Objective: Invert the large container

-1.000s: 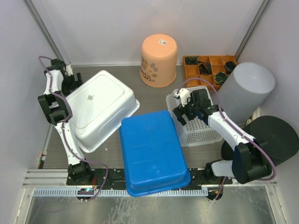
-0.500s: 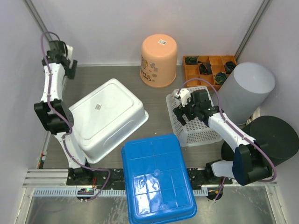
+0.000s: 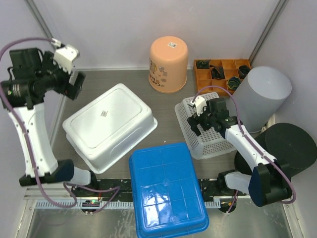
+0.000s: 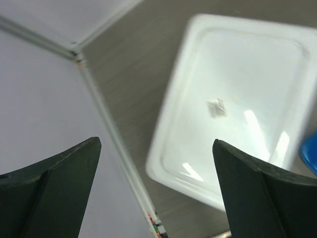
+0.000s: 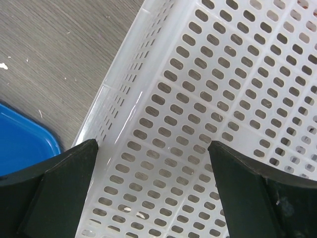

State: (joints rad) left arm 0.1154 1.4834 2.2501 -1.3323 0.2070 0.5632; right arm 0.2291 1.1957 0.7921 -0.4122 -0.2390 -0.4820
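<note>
White plastic tub (image 3: 106, 124), the large container, lies bottom up on the grey surface (image 3: 163, 106), label uppermost. Left gripper (image 4: 156, 144) hangs high above the tub's far-left corner, jaws wide apart and holding nothing. A blue tub (image 3: 166, 191), also bottom up, lies just off the white tub's near-right side. Right of the white tub, the right gripper (image 5: 152, 144) hovers over a white perforated basket (image 3: 218, 144), jaws apart.

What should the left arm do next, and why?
Probably draw the left gripper back toward its base to rest: the white tub already lies bottom up on the table, and the gripper hangs open, clear of it, holding nothing.
</note>
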